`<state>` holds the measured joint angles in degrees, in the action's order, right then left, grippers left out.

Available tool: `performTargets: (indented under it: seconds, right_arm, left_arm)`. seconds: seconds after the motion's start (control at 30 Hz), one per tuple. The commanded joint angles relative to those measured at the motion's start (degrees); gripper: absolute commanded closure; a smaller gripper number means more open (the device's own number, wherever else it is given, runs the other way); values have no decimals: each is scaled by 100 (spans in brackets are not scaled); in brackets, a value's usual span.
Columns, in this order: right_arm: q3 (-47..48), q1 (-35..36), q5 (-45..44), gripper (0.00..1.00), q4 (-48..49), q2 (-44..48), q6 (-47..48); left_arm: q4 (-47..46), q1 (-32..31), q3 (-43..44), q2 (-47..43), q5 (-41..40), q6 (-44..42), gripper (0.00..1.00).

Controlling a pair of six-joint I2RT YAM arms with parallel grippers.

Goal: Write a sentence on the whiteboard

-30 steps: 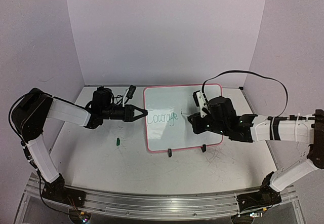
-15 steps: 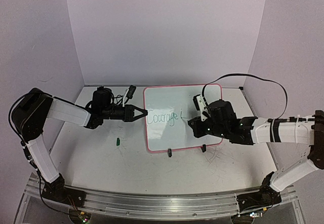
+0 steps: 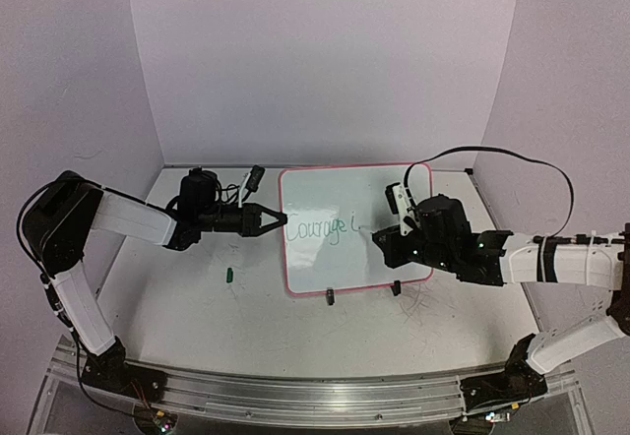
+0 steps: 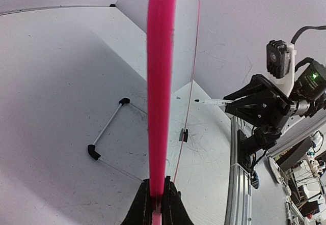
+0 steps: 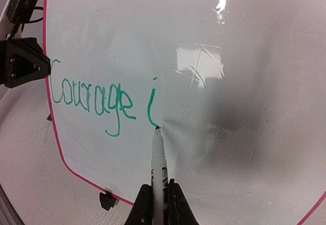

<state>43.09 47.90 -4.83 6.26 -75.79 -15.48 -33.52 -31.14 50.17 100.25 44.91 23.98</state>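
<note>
- The whiteboard (image 3: pixel 359 191) stands propped on the counter (image 3: pixel 197 307) between my two arms. The sentence (image 5: pixel 91 99) reads "Courage" plus one stroke of the next word, so I judge the writing under halfway.
- My left pincer (image 4: pixel 157 204) is clamped on the board's pink left frame, steadying it. My right pincer (image 5: pixel 158 197) is closed tight on the marker (image 5: pixel 159 156), whose tip sits at the foot of that lone stroke.
- I would press lightly here. The board leans on a thin wire stand (image 4: pixel 108 129), and a hard push could rock it against the left hold.
- I would follow the baseline that "Courage" sets, leave a plain gap between words and write small, since the remaining words must fit in the white space to the right.
- Between letters I would lift the tip clear, so no stray line joins them.
- Only the right wrist view lets me read the letters and check tip contact.
- From the top the lettering is tiny. That view does show both arms, two black clips (image 3: pixel 330 297) at the board's lower edge, and a small green piece (image 3: pixel 227 275) on the counter left of the board, perhaps the cap.
- The left wrist view sees the board edge-on, with the stand behind it and the nib at its face. The writing cannot be read from there.
</note>
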Motion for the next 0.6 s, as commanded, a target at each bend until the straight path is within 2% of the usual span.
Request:
performTargets:
  seconds: [0.0,0.23,0.57]
  right_arm:
    - [228,-12,106,100,411,-63,129]
    - [524,-16,-72,100,428,-425,120]
    - [579,-14,-4,100,464,-442,176]
  left_arm:
    - [28,-52,106,59,-228,-86,100]
    - [27,-51,95,40,-226,-85,100]
    - [24,-54,135,95,-201,-78,100]
